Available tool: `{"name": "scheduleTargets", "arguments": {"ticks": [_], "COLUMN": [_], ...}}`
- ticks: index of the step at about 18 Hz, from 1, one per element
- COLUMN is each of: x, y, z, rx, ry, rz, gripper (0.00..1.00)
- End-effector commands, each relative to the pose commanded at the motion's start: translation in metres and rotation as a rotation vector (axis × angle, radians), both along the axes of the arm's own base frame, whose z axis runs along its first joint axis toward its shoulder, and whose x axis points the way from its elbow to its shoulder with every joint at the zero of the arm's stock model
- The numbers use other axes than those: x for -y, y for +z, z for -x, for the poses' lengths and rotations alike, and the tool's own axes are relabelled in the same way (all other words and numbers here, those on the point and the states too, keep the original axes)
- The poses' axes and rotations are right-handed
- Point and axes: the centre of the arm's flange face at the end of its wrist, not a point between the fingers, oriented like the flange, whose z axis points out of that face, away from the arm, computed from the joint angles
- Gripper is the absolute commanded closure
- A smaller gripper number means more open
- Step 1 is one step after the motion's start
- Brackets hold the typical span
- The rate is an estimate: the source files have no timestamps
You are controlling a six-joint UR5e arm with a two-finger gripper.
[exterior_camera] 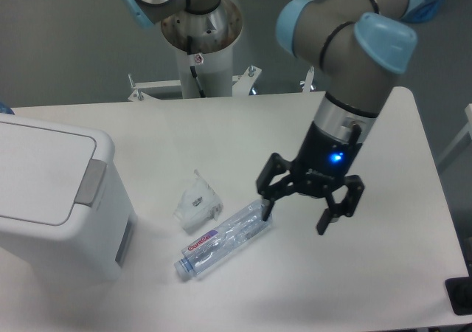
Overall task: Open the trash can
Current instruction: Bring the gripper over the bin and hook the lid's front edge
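Note:
The trash can (51, 199) is a large white boxy bin at the left edge of the table, its flat lid down and its grey push tab (92, 182) facing right. My gripper (295, 218) hangs open well to the right of it, above the table, with nothing between its fingers. Its left fingertip lines up, in the camera's view, with the upper end of a clear plastic bottle (221, 238).
The clear bottle lies diagonally on the table between the bin and the gripper. A crumpled white mask-like piece (196, 201) lies just above the bottle. The robot's base column (200, 44) stands at the back of the table.

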Motion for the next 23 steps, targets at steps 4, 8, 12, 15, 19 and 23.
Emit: {"name": "scheduleTargets", "arguments": {"ticks": [4,8,12,15,19,23], "x": [-0.015,-0.030,-0.047,-0.052,-0.045,-0.048], "y": [0.033,0.048,0.036,0.031,0.020,0.017], "z": [-0.052,-0.104,-0.140,-0.158,-0.167,-0.171], "rx": [-0.026,-0.010,0.004,0.011,0.021,0.020], "ry": [-0.058,-0.085,-0.144,-0.169,-0.179,-0.185], "rz": [-0.028,-0.033,-0.015,-0.006,0.008,0.007], "gripper": [0.00,0.00,0.00,0.00,0.00,0.00]}}
